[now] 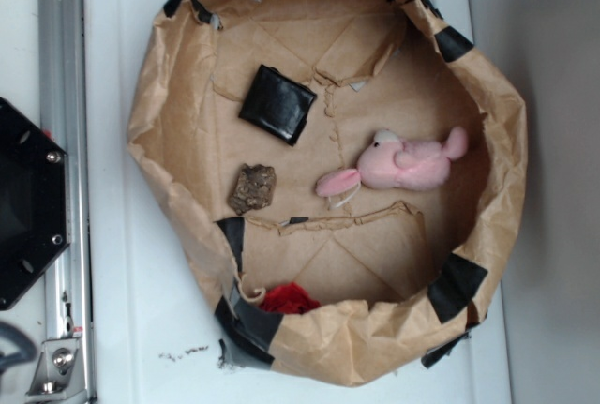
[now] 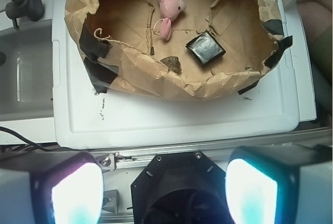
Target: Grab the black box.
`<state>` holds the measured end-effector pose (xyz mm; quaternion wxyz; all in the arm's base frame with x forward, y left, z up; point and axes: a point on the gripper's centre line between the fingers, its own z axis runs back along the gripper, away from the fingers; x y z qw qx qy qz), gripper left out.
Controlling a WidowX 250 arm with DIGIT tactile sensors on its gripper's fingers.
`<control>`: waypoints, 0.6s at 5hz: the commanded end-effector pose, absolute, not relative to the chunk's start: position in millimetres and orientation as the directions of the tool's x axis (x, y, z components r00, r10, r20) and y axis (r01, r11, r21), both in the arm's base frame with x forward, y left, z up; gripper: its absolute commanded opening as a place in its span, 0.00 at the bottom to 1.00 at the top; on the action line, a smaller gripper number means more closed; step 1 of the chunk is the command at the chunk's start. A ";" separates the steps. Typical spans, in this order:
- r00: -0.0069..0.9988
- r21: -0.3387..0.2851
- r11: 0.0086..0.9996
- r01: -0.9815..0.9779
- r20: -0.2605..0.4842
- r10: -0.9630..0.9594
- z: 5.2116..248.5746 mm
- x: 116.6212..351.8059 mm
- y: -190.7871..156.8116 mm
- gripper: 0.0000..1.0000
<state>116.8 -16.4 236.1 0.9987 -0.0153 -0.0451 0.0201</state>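
The black box (image 1: 277,103) lies flat inside the brown paper bowl (image 1: 169,95), at its upper left, glossy and wrinkled. In the wrist view the black box (image 2: 206,48) lies at the bowl's right, behind the near paper wall. My gripper (image 2: 164,193) is open and empty, its two pale glowing fingertips (image 2: 77,195) wide apart at the bottom of the wrist view. It hangs over the robot's black base, well short of the bowl. The gripper does not show in the exterior view.
A brown mottled block (image 1: 253,188) lies below the box. A pink plush toy (image 1: 398,162) lies at the bowl's right, a red thing (image 1: 288,300) at its near wall. Black tape patches (image 1: 457,285) sit on the rim. The black base (image 1: 23,202) and a metal rail (image 1: 61,76) stand at left.
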 end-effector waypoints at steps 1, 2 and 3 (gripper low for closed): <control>0.995 -0.032 0.999 -0.039 0.089 0.042 236.1 116.8 -16.4 1.00; 0.973 -0.046 0.981 -0.187 0.128 0.191 235.3 163.6 -26.4 1.00; 0.920 -0.038 0.931 -0.364 0.141 0.365 224.5 204.0 -22.5 1.00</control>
